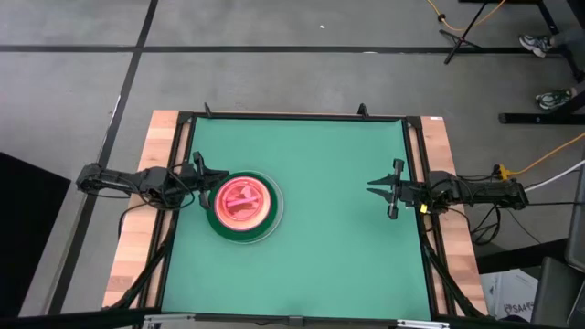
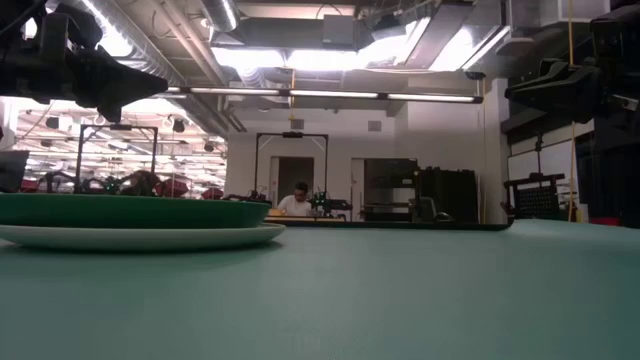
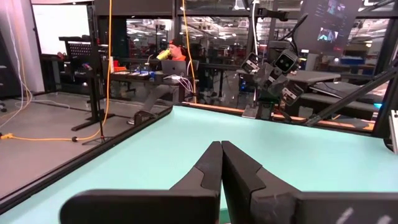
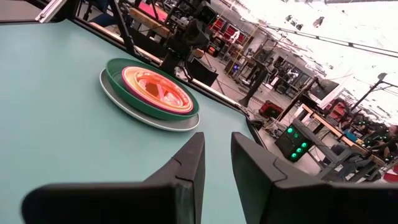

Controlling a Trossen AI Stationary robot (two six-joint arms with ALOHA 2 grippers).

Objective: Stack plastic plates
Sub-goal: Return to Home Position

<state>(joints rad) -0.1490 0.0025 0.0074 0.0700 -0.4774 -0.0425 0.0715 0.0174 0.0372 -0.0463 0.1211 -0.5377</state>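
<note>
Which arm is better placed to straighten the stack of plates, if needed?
Probably left: the left claw, shut, is right beside the stack of plates; the right claw is across the table.

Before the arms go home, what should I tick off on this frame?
1. One tidy stack of plates: ok.
2. Bottom is the white plate, with the green plate on it: ok.
3. No stray plate on the table: ok.
4. Shut, empty left pincer: ok.
5. Open, empty right pincer, far from the stack: ok.
6. All eight plates counted: cannot tell.
</note>
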